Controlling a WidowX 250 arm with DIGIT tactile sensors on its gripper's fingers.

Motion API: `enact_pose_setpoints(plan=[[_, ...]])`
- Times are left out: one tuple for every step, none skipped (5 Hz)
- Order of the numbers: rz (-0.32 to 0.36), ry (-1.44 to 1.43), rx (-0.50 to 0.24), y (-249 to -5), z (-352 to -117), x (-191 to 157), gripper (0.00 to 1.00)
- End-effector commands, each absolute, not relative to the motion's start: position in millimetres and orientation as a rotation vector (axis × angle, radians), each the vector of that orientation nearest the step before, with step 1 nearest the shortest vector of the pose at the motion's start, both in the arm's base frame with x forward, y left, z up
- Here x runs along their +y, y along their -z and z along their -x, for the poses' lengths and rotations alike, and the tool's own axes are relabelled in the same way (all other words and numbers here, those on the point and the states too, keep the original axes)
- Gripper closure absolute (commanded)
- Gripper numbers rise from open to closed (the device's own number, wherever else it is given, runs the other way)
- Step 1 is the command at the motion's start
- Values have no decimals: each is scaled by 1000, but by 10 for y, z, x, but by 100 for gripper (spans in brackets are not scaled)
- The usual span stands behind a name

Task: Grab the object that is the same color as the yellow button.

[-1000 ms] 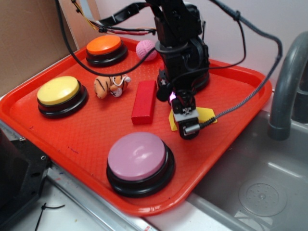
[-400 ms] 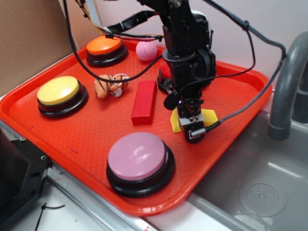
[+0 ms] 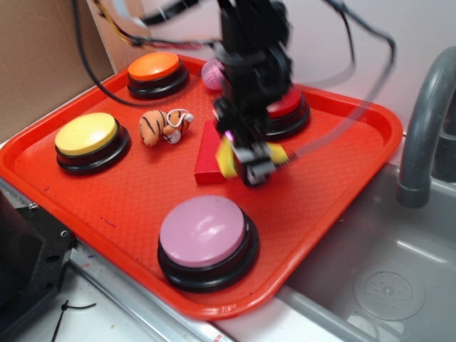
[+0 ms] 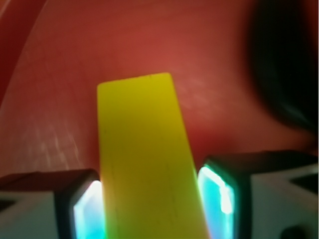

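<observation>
1. Clamped on the yellow wedge block [image 3: 229, 158], the claw [image 3: 251, 162] holds it between both fingers [image 4: 82, 209] above the red tray [image 3: 342, 185], just right of the red rectangular block [image 3: 206, 153]
2. The tray sits on a desk beside a steel sink [image 3: 385, 278] with a grey faucet [image 3: 420, 135]; brown cardboard [image 3: 43, 64] stands at the left and a pale wall behind
3. On the tray lie the yellow button [image 3: 87, 135] at the left, an orange button [image 3: 154, 68] at the back, a large pink button [image 3: 204, 234] in front, a red button [image 3: 286, 108], a pink ball [image 3: 211, 73] and a striped toy [image 3: 165, 125]
4. Since the earlier frames, the arm has shifted left and looks blurred; the block has left its spot on the tray and travels with the claw, and the red button, hidden before, is uncovered
5. Only the wrist view shows the block's flat yellow face reaching forward between the lit finger pads, with tray beneath; only the exterior view shows the buttons and sink
</observation>
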State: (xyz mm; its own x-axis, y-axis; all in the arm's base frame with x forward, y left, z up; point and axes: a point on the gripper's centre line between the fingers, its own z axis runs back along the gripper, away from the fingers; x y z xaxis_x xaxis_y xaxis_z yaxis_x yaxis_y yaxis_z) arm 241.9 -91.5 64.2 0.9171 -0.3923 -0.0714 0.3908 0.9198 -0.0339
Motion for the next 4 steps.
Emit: enact_pose_setpoints(plan=[[-23,137,-68,-1468,-2132,-411,100],[-15,18,-104,-1604,-1956,-237,100],[-9,-77,-132,-1652,-1844,-127,100],[9,-89,-118,-1595,-1879,-127,100]])
